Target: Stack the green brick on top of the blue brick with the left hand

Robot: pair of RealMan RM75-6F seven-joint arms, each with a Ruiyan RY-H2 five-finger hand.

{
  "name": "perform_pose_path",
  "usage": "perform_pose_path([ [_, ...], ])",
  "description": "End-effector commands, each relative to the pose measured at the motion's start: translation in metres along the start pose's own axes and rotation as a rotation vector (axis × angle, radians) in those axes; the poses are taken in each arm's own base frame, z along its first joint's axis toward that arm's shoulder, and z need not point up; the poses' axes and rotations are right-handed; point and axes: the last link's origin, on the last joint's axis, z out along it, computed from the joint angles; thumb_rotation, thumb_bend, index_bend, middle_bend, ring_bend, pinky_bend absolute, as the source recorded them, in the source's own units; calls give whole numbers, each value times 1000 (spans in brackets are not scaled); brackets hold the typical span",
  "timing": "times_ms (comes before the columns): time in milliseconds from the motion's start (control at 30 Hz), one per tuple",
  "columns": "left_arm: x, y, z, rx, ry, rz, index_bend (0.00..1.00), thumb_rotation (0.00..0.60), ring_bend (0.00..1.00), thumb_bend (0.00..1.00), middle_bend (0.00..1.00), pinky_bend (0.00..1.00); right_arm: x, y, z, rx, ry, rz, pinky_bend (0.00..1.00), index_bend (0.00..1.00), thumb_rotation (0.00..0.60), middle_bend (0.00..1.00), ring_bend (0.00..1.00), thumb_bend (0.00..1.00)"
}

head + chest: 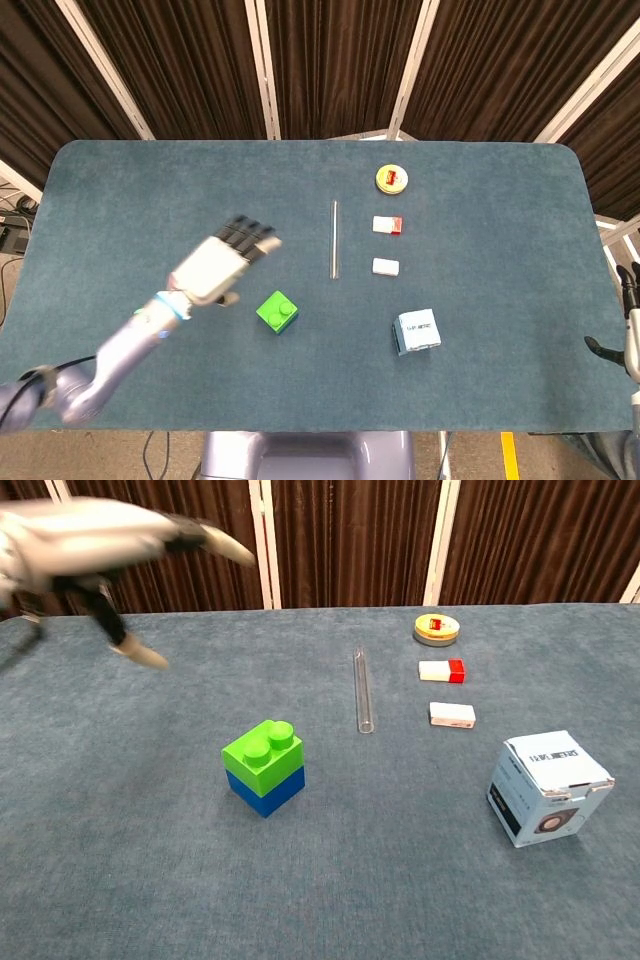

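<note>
A: What is lying nearest on the tabletop [120, 880]?

B: The white carton [548, 788] is sitting closest, toward the right side, tilted a little with its printed face showing. In the head view it is showing as a small box [417, 331] with a blue edge.

A: And the bricks?

B: The green brick [263, 752] is resting squarely on top of the blue brick [268, 791], the two touching and standing upright, with nothing gripping them. From the head view mostly the green one [277, 311] is showing, since it is covering most of the blue one beneath.

A: Where is the left hand?

B: The left hand [218, 264] is hanging above the tabletop, up and to the left of the stack and well apart from it. Its fingers [250, 234] are spreading out with nothing between them, so it is holding nothing. In the chest view it is appearing blurred at the upper left [95, 542].

A: The right hand?

B: The right hand is showing at the right edge of the head view; it is open and holding nothing.

A: What is lying farther back?

B: A clear tube [364, 689] is lying lengthwise past the stack. To its right a white block [452, 714] is sitting, then a white block with a red end [442, 670], and farthest a round yellow tin [436, 630].
</note>
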Motion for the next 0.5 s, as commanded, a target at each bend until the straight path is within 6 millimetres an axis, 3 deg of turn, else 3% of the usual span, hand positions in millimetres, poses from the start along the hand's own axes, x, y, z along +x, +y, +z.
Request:
perform_pose_path([
  [33,17,-43,-79,279,77,-48,0,600,0,0,0,0,-1,-3,0,16,-2,3,0,0,600,0,0,0],
  [100,16,-52,-112,373,84,-79,0,600,0,0,0,0,0,-5,1,26,-1,11,0,0,600,0,0,0],
  [300,1,-65,-177,500,129,-101,0,600,0,0,0,0,1,-10,4,47,-9,25,0,0,600,0,0,0],
  [500,-17,-69,-211,548,145,-140,0,600,0,0,0,0,1,-13,4,71,-11,24,0,0,600,0,0,0],
])
